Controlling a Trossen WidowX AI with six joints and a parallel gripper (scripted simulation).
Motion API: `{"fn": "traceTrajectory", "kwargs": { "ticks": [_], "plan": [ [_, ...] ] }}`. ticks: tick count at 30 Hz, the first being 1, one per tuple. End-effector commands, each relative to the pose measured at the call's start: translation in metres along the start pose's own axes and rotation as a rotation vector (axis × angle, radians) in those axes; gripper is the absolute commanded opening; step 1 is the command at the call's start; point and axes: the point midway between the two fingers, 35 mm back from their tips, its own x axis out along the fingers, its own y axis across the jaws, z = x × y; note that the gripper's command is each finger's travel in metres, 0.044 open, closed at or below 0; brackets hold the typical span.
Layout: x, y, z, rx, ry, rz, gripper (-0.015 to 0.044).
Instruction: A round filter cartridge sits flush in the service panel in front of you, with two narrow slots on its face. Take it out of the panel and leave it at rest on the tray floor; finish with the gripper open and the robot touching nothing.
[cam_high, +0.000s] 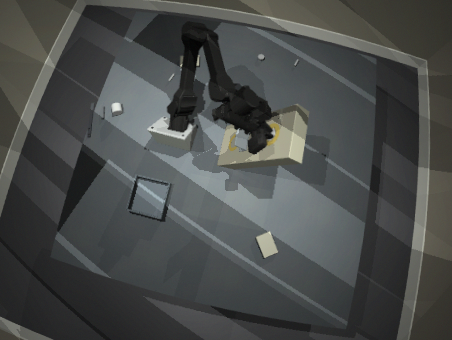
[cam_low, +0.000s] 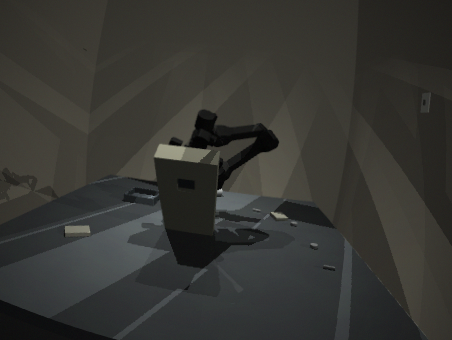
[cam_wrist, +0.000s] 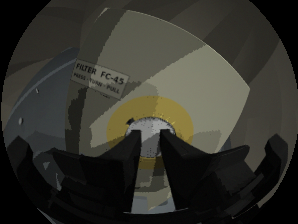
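Observation:
The service panel (cam_high: 297, 142) (cam_low: 189, 212) (cam_wrist: 170, 55) is a pale upright box with a label and a yellow ring (cam_wrist: 119, 116) on its face. The round grey filter cartridge (cam_wrist: 150, 142) shows inside the ring in the wrist view. My gripper (cam_wrist: 149, 132) is a little open at the cartridge, both dark fingertips on its face, inside its rim. The fingers hide part of its face and its slots. Whether it stands out from the panel cannot be told. The dark-rimmed square tray (cam_high: 150, 200) (cam_low: 142, 201) is empty and lies away from the panel.
The white robot base (cam_high: 171, 140) stands between the panel and a white cylinder (cam_high: 117, 109). A pale flat block (cam_high: 266, 245) (cam_low: 77, 231) lies apart from the tray. A small round piece (cam_high: 261, 57) (cam_low: 314, 246) and a small bar (cam_high: 296, 62) (cam_low: 329, 267) lie beyond the panel.

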Motion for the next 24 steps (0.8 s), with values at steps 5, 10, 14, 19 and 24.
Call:
{"fn": "traceTrajectory", "kwargs": {
  "ticks": [5,10,14,19,24],
  "plan": [
    [0.0048,-0.0004,-0.0027,0.283,0.013,0.0,0.0],
    [0.0045,-0.0004,-0.0027,0.458,0.013,-0.001,0.0],
    [0.0043,-0.0004,-0.0027,0.597,0.013,-0.002,0.0],
    [0.004,-0.0004,-0.0027,0.772,0.012,-0.004,0.0],
    [0.0037,-0.0004,-0.0027,0.944,0.012,-0.005,0.0]
  ]
}}
